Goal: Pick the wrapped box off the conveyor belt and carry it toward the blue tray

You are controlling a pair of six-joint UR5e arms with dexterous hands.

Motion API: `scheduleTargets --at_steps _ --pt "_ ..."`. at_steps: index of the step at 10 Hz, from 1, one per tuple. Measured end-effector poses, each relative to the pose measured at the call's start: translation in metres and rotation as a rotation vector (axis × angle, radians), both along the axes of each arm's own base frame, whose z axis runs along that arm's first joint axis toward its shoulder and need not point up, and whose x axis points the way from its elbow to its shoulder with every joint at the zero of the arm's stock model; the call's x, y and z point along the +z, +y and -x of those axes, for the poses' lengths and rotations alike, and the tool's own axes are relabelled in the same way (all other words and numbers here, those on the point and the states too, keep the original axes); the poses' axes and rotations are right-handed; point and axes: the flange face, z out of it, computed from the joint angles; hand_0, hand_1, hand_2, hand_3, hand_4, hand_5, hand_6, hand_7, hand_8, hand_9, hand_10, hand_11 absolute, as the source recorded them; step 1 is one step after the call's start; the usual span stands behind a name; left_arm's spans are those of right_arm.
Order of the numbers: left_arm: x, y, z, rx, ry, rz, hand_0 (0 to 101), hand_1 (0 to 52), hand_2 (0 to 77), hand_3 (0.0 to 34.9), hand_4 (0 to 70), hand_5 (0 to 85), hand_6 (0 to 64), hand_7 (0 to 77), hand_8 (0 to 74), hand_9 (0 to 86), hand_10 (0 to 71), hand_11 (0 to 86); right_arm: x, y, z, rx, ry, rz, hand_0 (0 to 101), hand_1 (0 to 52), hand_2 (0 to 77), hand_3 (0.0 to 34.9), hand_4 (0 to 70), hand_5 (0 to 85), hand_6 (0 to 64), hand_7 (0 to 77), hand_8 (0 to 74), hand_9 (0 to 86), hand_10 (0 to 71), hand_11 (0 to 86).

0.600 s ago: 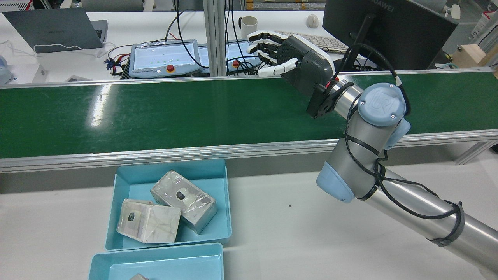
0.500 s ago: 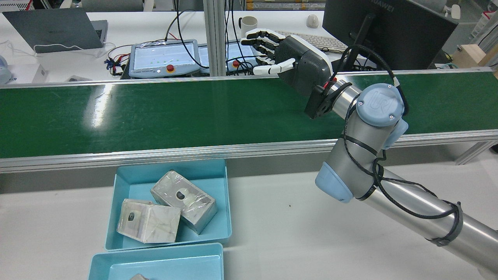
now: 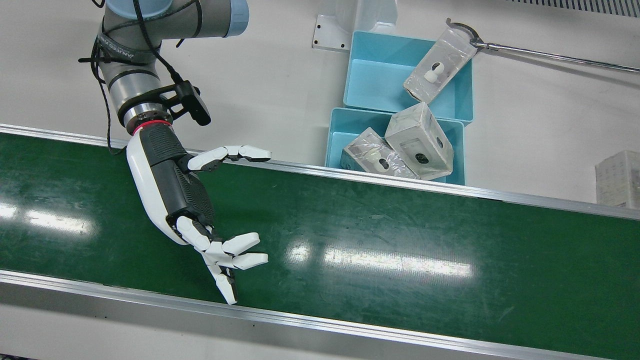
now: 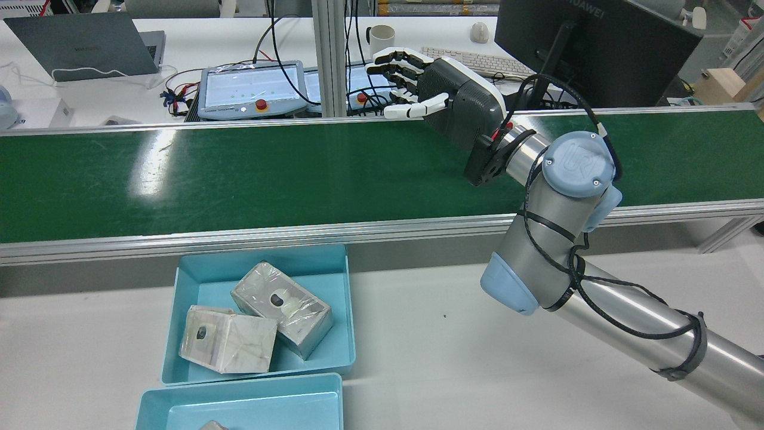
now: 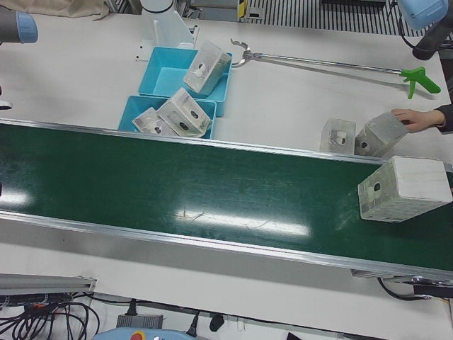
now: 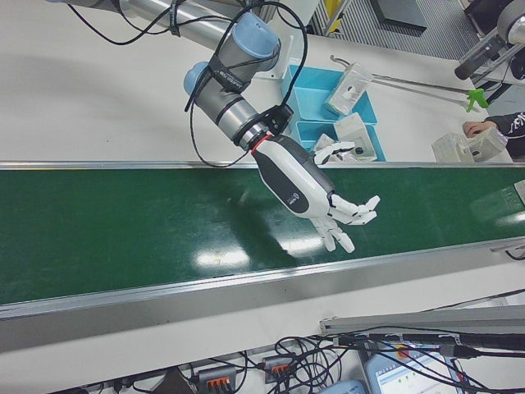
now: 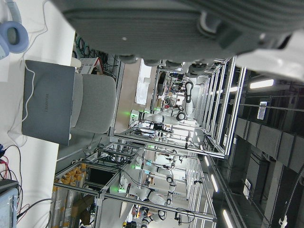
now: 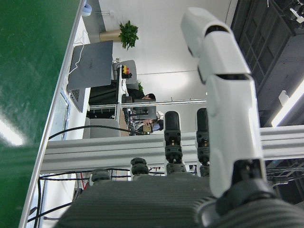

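Note:
A wrapped box (image 5: 403, 188) lies on the green conveyor belt (image 5: 177, 184) at its far end, seen in the left-front view and at the right edge of the right-front view. My right hand (image 3: 200, 210) is open and empty, fingers spread, hovering over the belt far from that box; it also shows in the rear view (image 4: 436, 95) and the right-front view (image 6: 316, 193). The blue tray (image 4: 262, 257) stands beside the belt and holds two wrapped boxes (image 4: 280, 307). Of my left hand only a bit of casing (image 7: 166, 23) shows, in its own view.
A second blue tray (image 3: 360, 80) behind the first holds a box (image 3: 440, 65) touched by a long grabber tool (image 3: 550, 55). A person's hand (image 5: 414, 119) rests on boxes (image 5: 336, 134) on the table. Teach pendants (image 4: 250, 89) and a monitor (image 4: 597, 42) lie beyond the belt.
My right hand has hardly moved in the rear view. The boxes in the tray have not moved.

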Motion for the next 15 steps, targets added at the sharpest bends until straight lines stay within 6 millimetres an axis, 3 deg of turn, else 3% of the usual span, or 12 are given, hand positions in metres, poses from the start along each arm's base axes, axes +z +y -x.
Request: scheduleTargets --at_steps 1,3,5,6,9,10,11,15 --pt "0.000 0.000 0.000 0.000 0.000 0.000 0 0.0 0.5 0.0 0.0 1.1 0.0 0.0 0.0 0.0 0.5 0.0 0.000 0.000 0.001 0.001 0.001 0.000 51 20.2 22.4 19.3 15.3 34.4 7.6 27.3 1.6 7.1 0.0 1.6" --pt "0.000 0.000 0.000 0.000 0.000 0.000 0 0.0 0.5 0.0 0.0 1.1 0.0 0.5 0.0 0.0 0.0 0.0 -0.003 0.000 0.004 0.002 0.001 -0.001 50 14.2 20.7 18.3 15.3 35.5 7.6 28.4 1.6 7.1 0.0 1.6" --pt "0.000 0.000 0.000 0.000 0.000 0.000 0 0.0 0.5 0.0 0.0 1.1 0.0 0.5 0.0 0.0 0.0 0.0 -0.007 -0.003 0.008 0.005 0.002 0.000 49 15.3 19.1 19.5 15.3 35.5 8.2 28.4 1.6 7.1 0.0 1.6" --pt "0.000 0.000 0.000 0.000 0.000 0.000 0 0.0 0.5 0.0 0.0 1.1 0.0 0.0 0.0 0.0 0.5 0.0 -0.009 -0.005 0.011 0.006 0.004 0.003 49 19.1 21.8 20.5 13.6 35.5 8.2 29.5 1.6 7.1 0.0 1.6" --pt "0.000 0.000 0.000 0.000 0.000 0.000 0 0.0 0.5 0.0 0.0 1.1 0.0 0.0 0.0 0.0 0.5 0.0 -0.011 -0.008 0.025 -0.003 0.010 0.011 50 18.5 21.8 20.4 13.6 36.0 8.2 29.5 1.6 7.1 0.0 1.6" --pt "0.000 0.000 0.000 0.000 0.000 0.000 0 0.0 0.5 0.0 0.0 1.1 0.0 0.0 0.0 0.0 0.5 0.0 -0.014 -0.009 0.027 -0.005 0.009 0.010 48 18.5 15.8 21.1 14.2 36.5 8.2 29.5 1.6 7.1 0.0 1.6" --pt "0.000 0.000 0.000 0.000 0.000 0.000 0 0.0 0.5 0.0 0.0 1.1 0.0 0.5 0.0 0.0 0.0 0.0 -0.016 -0.009 0.028 -0.005 0.009 0.009 49 15.8 20.2 21.4 14.2 37.6 8.2 29.5 1.6 7.1 0.0 1.6" --pt "0.000 0.000 0.000 0.000 0.000 0.000 0 0.0 0.5 0.0 0.0 1.1 0.0 0.5 0.0 0.0 0.0 0.0 -0.018 -0.008 0.031 -0.008 0.008 0.006 49 15.8 20.2 22.8 13.6 37.6 8.2 30.5 1.6 8.2 0.0 1.6"
